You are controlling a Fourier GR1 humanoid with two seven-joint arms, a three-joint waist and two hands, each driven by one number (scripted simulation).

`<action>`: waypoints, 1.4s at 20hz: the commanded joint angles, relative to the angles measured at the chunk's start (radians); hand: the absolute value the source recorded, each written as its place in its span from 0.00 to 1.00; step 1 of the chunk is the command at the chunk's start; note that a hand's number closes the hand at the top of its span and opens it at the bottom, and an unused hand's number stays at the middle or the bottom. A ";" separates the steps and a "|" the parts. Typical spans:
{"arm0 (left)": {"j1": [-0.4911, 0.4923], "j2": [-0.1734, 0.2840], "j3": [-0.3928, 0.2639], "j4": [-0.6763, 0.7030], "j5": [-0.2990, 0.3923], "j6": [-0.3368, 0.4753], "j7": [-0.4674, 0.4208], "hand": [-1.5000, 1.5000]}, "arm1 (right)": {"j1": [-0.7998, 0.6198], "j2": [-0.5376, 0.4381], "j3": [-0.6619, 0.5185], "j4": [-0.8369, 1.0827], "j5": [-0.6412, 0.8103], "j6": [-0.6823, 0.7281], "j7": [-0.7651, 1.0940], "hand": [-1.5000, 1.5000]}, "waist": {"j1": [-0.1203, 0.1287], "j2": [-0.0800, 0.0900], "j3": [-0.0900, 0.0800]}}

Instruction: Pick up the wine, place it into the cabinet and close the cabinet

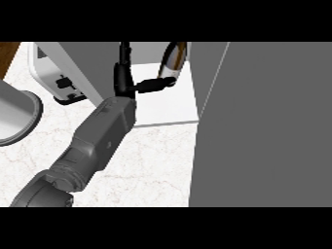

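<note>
**A:** Where was the wine bottle (173,61)?

**B:** Inside the open cabinet (175,104), standing over the white shelf near its back edge, close to the right wall. Its dark neck pointed up and its pale base sat lower.

**A:** Which hand was on it?

**B:** The one at the end of the grey forearm (100,133) rising from the lower left. I took it for the left hand (129,80), though only 1 arm showed. Its black fingers stood up straight along the cabinet's left side, and the thumb reached sideways to touch the base of the bottle.

**A:** So was it gripping?

**B:** I could not tell. The thumb met the bottle, but nothing showed fingers wrapped round it.

**A:** And the door?

**B:** The grey cabinet door (269,126) hung open, filling the right side.

**A:** Anything else on the counter (147,165)?

**B:** A white toaster (57,78) near the far left corner, and a large grey pot (7,114) at the left edge.
</note>
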 commanded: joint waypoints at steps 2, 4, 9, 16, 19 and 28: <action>0.021 0.039 0.001 0.014 -0.009 -0.056 -0.005 0.00 | 0.024 0.003 0.007 -0.030 -0.016 0.001 -0.010 0.00 | 0.000 0.005 -0.003; 0.000 0.021 0.010 0.004 -0.005 -0.034 -0.007 0.00 | 0.060 0.008 0.032 -0.039 -0.029 0.009 -0.016 0.00 | 0.001 0.002 -0.003; 0.017 0.031 -0.004 0.002 -0.026 -0.135 -0.012 0.00 | 0.023 -0.013 -0.021 -0.013 -0.039 0.013 -0.009 0.00 | 0.016 -0.001 -0.003; 0.059 0.005 -0.009 0.011 -0.032 -0.172 -0.050 0.00 | 0.052 0.008 0.068 -0.061 0.025 -0.037 0.012 0.00 | 0.020 -0.006 -0.004; 0.059 -0.004 -0.012 0.009 -0.010 -0.188 -0.045 0.00 | -0.012 0.008 0.056 -0.005 0.025 -0.039 0.011 0.00 | 0.022 -0.010 -0.003; 0.098 -0.004 -0.037 -0.021 0.082 -0.257 -0.083 0.00 | -0.039 0.008 0.021 0.023 0.001 -0.047 0.026 0.00 | 0.036 -0.020 -0.002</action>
